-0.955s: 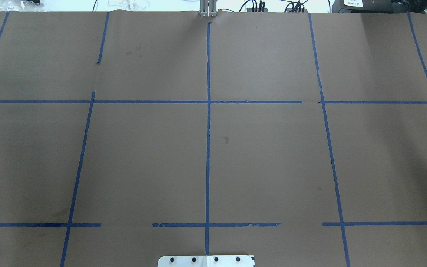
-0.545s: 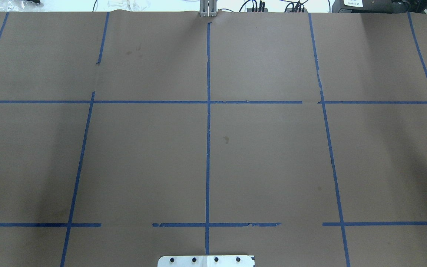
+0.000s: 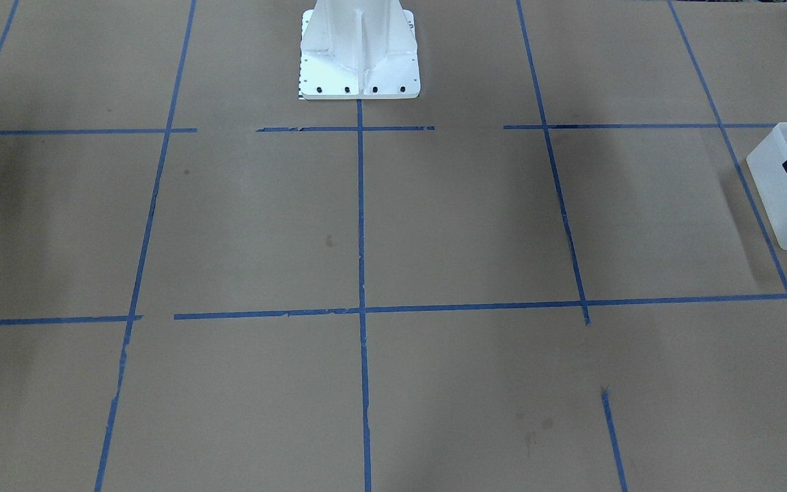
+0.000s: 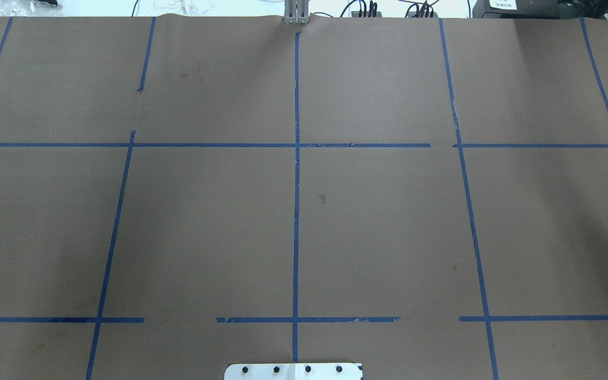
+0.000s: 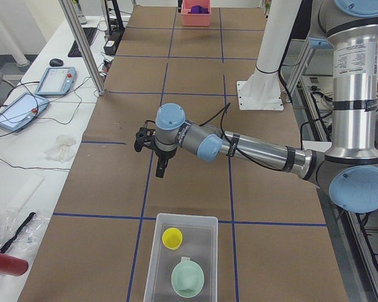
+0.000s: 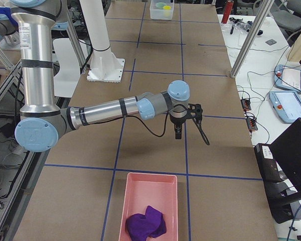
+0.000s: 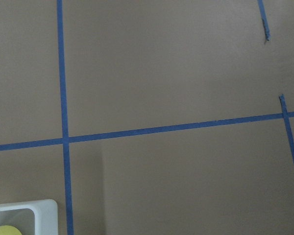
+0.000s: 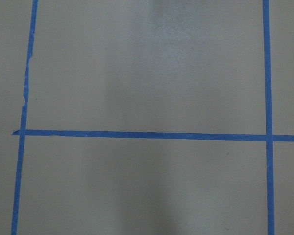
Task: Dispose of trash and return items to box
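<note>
- Yellow cup point(image 5: 172, 238) and green bowl point(image 5: 188, 279) sit close together inside the white box point(image 5: 201, 242), at the bottom of the left side view.
- Left gripper point(image 5: 162, 166) hangs mid-frame, higher up than the box. I cannot tell if its fingers are apart.
- Right gripper point(image 6: 177, 131) hangs mid-frame, higher up than the pink bin point(image 6: 150, 191). Same there, I cannot tell.

The brown-papered, blue-taped table point(image 4: 388, 211) carries the box point(image 5: 152, 264), a pink tray point(image 6: 150, 190) and the robot base point(image 3: 359, 61).
</note>
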{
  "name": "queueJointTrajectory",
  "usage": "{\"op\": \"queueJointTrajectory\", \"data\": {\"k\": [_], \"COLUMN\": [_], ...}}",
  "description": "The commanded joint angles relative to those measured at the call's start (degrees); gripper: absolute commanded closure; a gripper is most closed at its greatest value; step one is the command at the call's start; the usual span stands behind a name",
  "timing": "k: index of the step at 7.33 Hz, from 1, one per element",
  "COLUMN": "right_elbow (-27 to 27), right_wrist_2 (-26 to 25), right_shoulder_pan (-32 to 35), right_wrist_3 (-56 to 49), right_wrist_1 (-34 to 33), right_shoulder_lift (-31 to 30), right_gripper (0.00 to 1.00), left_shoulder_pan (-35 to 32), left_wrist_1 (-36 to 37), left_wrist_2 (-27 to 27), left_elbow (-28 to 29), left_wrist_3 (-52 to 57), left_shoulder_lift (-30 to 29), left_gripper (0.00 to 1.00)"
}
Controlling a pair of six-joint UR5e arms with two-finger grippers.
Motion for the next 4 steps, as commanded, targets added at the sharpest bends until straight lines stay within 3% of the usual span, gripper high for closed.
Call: {"op": "queueJointTrajectory", "data": {"k": [1, 2, 4], "right_elbow": [-0.1, 0.1, 0.0], "right_wrist_2": [-0.6, -0.8, -0.8], "right_shoulder_pan": [4.3, 6.3, 6.6], "right_wrist_3": [-14.3, -20.9, -21.9], "right_wrist_1": [-10.0, -15.4, -16.3], "right_shoulder_lift": [0.1, 1.4, 0.6], "right_gripper": [0.0, 0.0, 0.0], "left_shoulder_pan": [-1.6, -3.1, -3.1], "left_wrist_1": [11.0, 11.0, 11.1], "left_wrist_2": [0.7, 1.8, 1.3], "left_elbow": [-0.6, 1.6, 2.1], "left_wrist_3": [15.5, 16.9, 16.1], "left_shoulder_lift": [-0.6, -0.2, 0.4], "left_gripper": [0.0, 0.0, 0.0]}}
